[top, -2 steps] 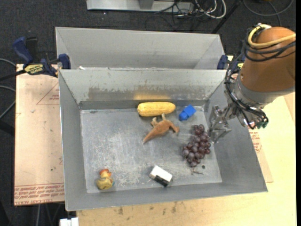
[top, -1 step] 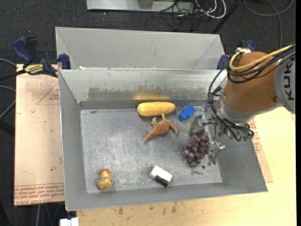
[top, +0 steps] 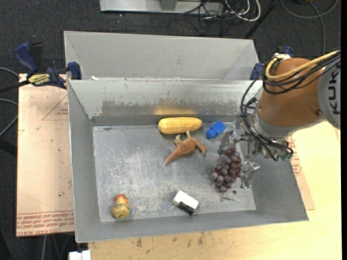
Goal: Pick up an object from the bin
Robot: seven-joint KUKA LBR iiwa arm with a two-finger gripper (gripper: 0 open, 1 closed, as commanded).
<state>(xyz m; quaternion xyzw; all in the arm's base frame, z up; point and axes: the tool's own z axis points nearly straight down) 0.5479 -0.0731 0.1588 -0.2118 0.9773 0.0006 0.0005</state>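
A bunch of dark purple grapes point(top: 225, 169) lies at the right side of the bin floor. My gripper point(top: 236, 163) is right over its upper part, open, with one finger point(top: 226, 144) at the bunch's far side and the other finger point(top: 248, 176) at its near right side. A small blue block point(top: 216, 129) sits just behind the grapes. An orange-brown toy dinosaur point(top: 184, 148) lies to the left of them.
A yellow corn cob point(top: 180, 125) lies along the back wall. A white and black block point(top: 185, 202) sits near the front wall, and a small yellow-and-red toy point(top: 121, 206) in the front left corner. The arm's orange cover hangs over the bin's right wall.
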